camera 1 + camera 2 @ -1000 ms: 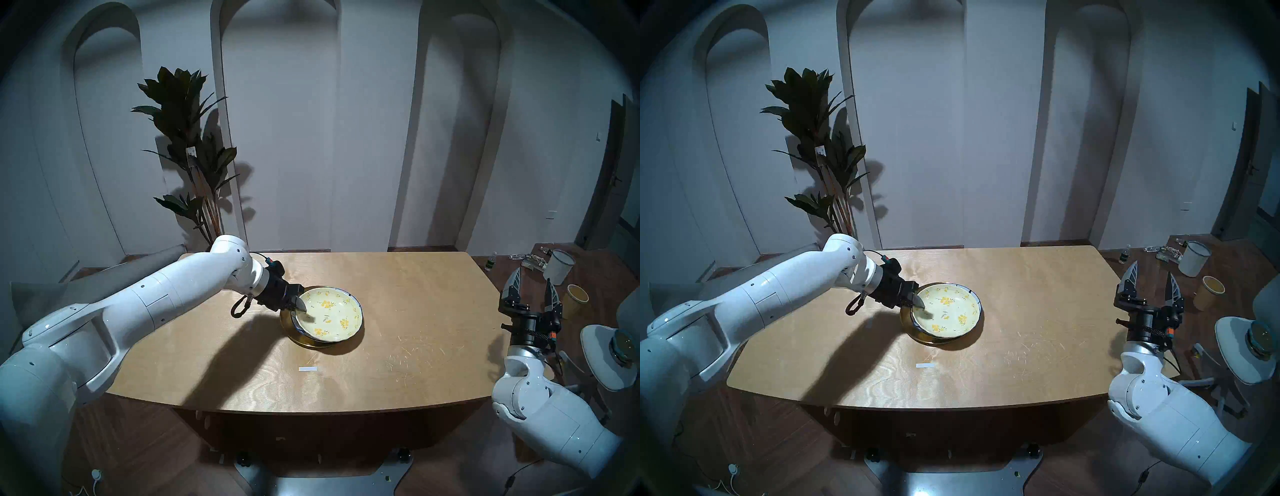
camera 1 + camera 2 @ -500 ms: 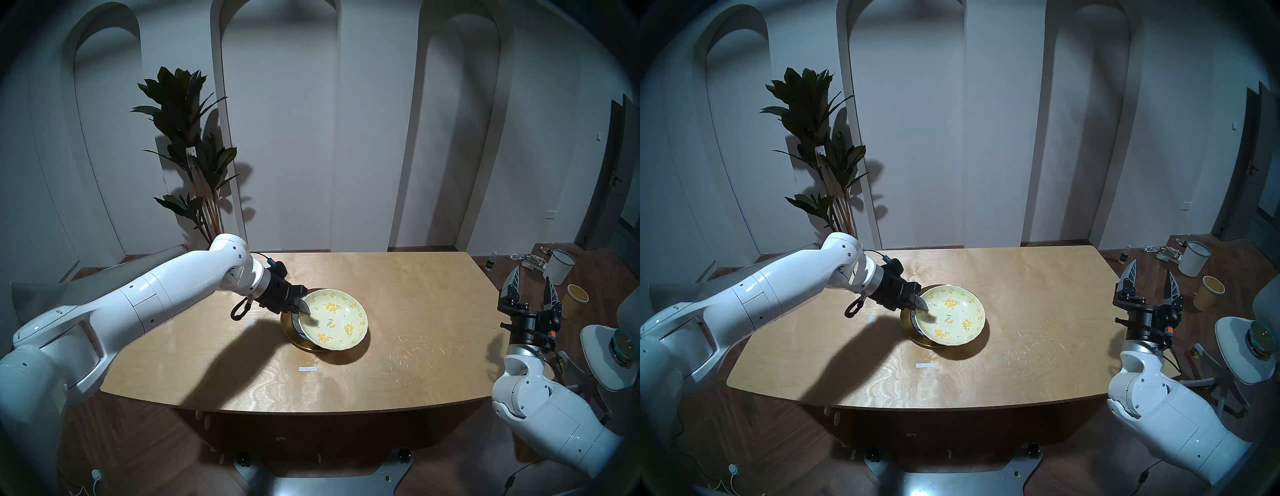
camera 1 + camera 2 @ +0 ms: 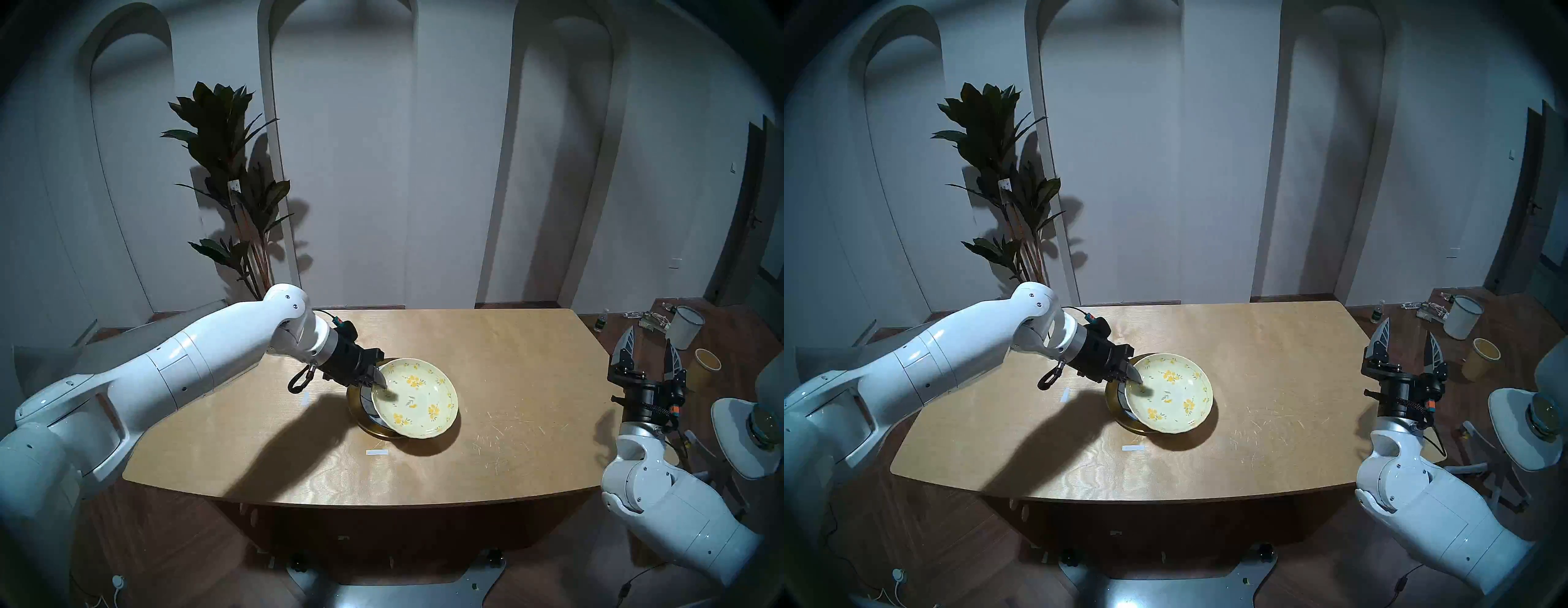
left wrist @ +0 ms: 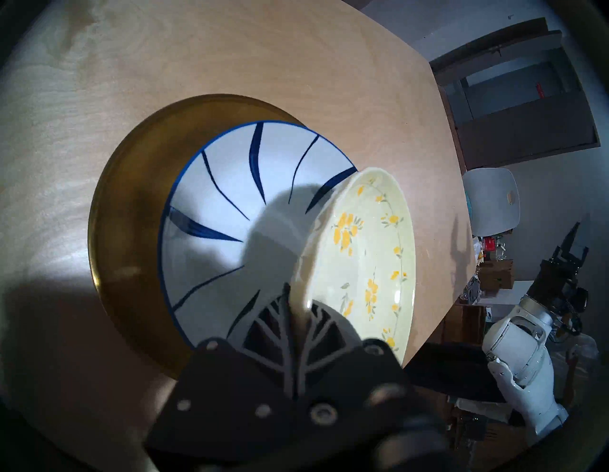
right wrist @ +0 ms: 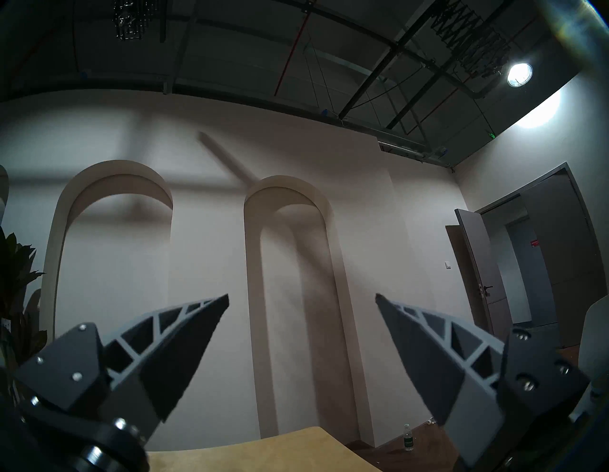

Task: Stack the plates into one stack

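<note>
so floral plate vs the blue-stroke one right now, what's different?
Pose: the pale-yellow floral plate is tilted and lifted; the white-and-blue plate lies flat in the gold plate.
Hold: the left gripper is shut on the floral plate's rim; nothing grips the white-and-blue plate.
Look: yellow flowers on cream against dark-blue radiating strokes with a blue rim line on white.
Both are round, shallow and empty.

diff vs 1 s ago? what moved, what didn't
The left claw, shut on the pale-yellow floral plate, lifted and tilted it up off the white-and-blue plate, shifting it toward the right of the head view. The gold plate and the white-and-blue plate slid a little toward the front; the open right claw stayed put.
</note>
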`<state>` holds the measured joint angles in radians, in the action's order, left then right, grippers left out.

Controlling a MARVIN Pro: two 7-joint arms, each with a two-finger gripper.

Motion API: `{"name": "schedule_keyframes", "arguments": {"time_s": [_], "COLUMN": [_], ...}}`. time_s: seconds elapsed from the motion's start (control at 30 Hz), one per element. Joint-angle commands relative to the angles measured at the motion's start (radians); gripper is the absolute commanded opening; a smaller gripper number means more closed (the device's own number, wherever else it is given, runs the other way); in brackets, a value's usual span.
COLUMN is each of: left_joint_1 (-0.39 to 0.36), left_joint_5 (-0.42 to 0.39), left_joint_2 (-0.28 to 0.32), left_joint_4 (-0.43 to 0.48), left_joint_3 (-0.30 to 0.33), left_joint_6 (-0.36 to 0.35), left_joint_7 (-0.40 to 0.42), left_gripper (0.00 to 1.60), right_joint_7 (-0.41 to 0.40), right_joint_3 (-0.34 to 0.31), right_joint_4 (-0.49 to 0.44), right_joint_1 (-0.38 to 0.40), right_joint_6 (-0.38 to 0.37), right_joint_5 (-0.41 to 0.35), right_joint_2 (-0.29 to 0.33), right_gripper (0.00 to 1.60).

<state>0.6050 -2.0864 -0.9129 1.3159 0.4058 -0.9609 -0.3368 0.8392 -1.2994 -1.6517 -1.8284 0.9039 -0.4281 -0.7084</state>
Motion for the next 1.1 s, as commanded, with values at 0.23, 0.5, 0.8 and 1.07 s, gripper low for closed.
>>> {"name": "schedule_keyframes", "arguments": {"time_s": [0.23,0.5,0.8,1.07], "left_joint_1": [-0.041,-0.057,-0.043,-0.029], "left_joint_5": [-0.175,-0.277,-0.479,-0.632], "left_joint_2": [-0.122,-0.174,-0.068,0.024], "left_joint_4": [-0.034,-0.119,-0.064,0.073], "left_joint_3": [0.033,0.048,0.080,0.084], "left_joint_6": [0.113,0.219,0.253,0.252], "left_joint_7": [-0.169,-0.317,-0.517,-0.654], "left_gripper": [0.00,0.00,0.00,0.00], "right_joint_7": [0.000,0.004,-0.007,-0.020], "right_joint_3": [0.004,0.007,0.014,0.024], "right_joint_4": [0.004,0.017,0.032,0.036], "right_joint_1": [0.001,-0.008,0.011,0.029], "right_joint_6": [0.001,0.002,-0.007,-0.014], "right_joint_5": [-0.013,-0.027,-0.047,-0.059], "right_joint_2": [-0.001,-0.002,0.002,0.002], "right_gripper": [1.60,1.60,1.60,1.60]}}
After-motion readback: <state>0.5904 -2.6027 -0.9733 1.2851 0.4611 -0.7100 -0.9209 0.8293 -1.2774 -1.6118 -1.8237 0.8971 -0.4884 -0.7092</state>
